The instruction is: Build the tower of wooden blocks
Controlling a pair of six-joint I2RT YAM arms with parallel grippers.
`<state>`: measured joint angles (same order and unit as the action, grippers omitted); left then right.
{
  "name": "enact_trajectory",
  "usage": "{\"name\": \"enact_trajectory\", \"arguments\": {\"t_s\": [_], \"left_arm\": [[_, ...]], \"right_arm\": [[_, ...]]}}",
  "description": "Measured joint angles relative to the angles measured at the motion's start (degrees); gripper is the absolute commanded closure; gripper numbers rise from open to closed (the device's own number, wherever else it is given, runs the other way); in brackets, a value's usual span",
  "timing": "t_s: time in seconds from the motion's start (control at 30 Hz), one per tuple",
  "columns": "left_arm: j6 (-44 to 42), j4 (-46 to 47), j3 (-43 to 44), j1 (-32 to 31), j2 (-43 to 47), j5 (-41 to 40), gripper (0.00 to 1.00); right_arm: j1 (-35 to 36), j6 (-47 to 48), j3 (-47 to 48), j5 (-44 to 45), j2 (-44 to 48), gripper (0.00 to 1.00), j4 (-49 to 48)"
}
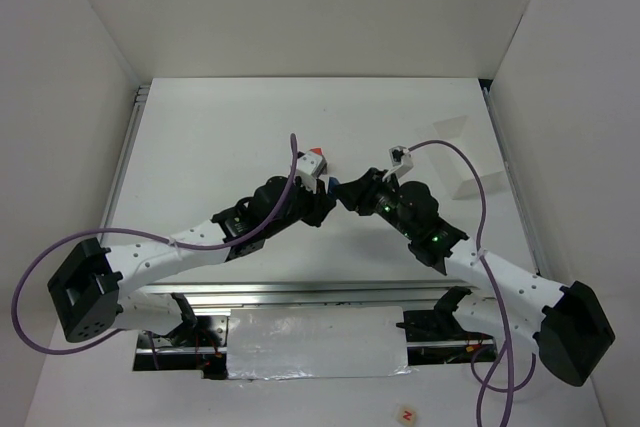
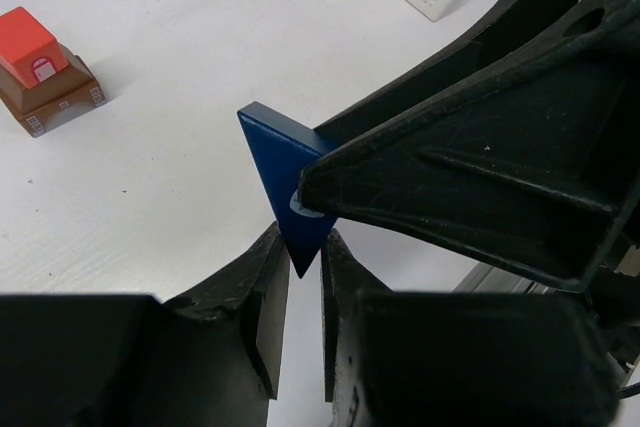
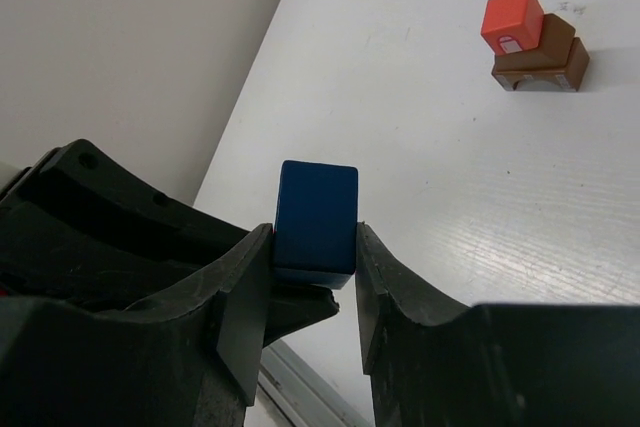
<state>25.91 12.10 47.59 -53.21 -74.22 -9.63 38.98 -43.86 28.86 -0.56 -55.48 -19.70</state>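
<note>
Step in hand: I judge this a mid-air handover of the blue wedge [image 2: 275, 162] between my two arms, above the middle of the desk [image 1: 220, 137].
Left jaws: clenched on the wedge's pointed lower tip.
Right jaws: closed in on the wedge's two flat sides; from the right wrist view both pads look to be touching it.
Wood block tower [image 1: 315, 162]: it stands near the middle of the desk, a little toward the far edge and well apart from the wedge. The red cube [image 2: 28, 42] sits skewed on the brown blocks [image 3: 545, 62].
Left to do: the wedge is not yet on top.
Next move: release the left jaws first. Then I carry the wedge over and set its flat base squarely on the cube.
</note>
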Motion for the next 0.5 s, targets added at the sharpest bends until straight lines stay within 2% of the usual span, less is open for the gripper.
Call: {"name": "enact_trajectory", "arguments": {"t_s": [0.03, 0.07, 0.13, 0.23, 0.27, 0.37, 0.43, 0.5], "left_arm": [[0.0, 0.0, 0.0, 0.0, 0.0, -0.02, 1.0], [0.0, 0.02, 0.0, 0.02, 0.02, -0.02, 0.95], [0.0, 0.02, 0.0, 0.02, 0.07, -0.02, 0.8], [-0.2, 0.13, 0.0, 0.02, 0.31, -0.42, 0.49], [-0.31, -0.22, 0.0, 0.02, 0.55, -0.68, 0.33], [-0.28, -1.86, -0.15, 0.07, 2.14, -2.4, 0.09], [-0.35, -2.97, -0.94, 0.66, 4.5, -3.1, 0.01], [-0.24, -3.67, -2.4, 2.34, 7.65, -3.72, 0.01]], "right_arm": [[0.39, 0.42, 0.15, 0.74, 0.04, 0.8, 0.11], [0.72, 0.9, 0.37, 1.4, 0.07, 0.83, 0.5], [1.2, 2.27, 1.38, 2.19, 0.02, 0.86, 1.86], [1.4, 5.64, 3.63, 2.49, -0.5, 0.89, 4.15], [1.38, 7.13, 4.72, 2.71, -0.85, 0.89, 4.94], [1.07, 11.93, 8.55, 3.37, -1.75, 0.9, 6.8], [0.28, 16.65, 12.02, 3.78, -2.12, 0.9, 8.17], [-0.74, 20.94, 14.14, 3.78, -2.25, 0.89, 8.7]]}}
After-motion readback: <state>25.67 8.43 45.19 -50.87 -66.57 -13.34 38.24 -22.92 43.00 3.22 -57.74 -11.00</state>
